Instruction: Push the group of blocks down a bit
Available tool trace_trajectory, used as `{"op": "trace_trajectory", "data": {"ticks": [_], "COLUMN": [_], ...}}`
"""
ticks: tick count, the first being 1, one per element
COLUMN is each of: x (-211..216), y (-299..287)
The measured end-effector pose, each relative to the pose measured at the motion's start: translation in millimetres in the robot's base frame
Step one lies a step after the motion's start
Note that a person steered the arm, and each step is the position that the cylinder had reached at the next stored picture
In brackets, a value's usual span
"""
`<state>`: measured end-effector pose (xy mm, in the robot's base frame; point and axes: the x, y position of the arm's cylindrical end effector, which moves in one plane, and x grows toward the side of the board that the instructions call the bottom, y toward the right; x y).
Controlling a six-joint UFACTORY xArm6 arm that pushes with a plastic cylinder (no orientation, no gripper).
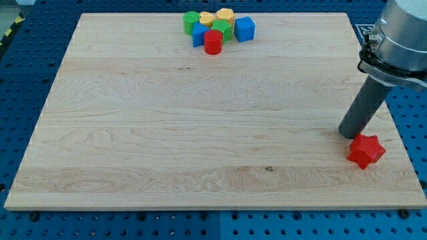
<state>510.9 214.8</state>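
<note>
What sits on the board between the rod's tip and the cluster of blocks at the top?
Nothing: in the camera view, only bare wooden board lies between my tip and the group of blocks. The red star block sits just below-right of my tip, off that line.

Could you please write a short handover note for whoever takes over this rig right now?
My tip rests on the board at the view's right, just up-left of the lone red star block, far from the group.
The group sits clustered at the view's top centre: green cylinder, yellow blocks, green block, two blue blocks, red cylinder.
Done: nothing evident; the group sits near the top edge.
Left: bring my tip above the group and push it down a bit.
</note>
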Motion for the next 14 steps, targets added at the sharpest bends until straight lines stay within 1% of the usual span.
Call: {"op": "trace_trajectory", "data": {"ticks": [2,3,4,6,7,8,9,10,11,12,14], "x": [26.1,27.4,-6.0,-164.3,-236.5,-249.4,-277.6,-298.7,-306.9,-317.8,-318.6], "y": [22.1,29.9,18.6,-25.5,-44.1,-48.7,-79.4,-94.6,-112.5,-143.6,-195.8]}}
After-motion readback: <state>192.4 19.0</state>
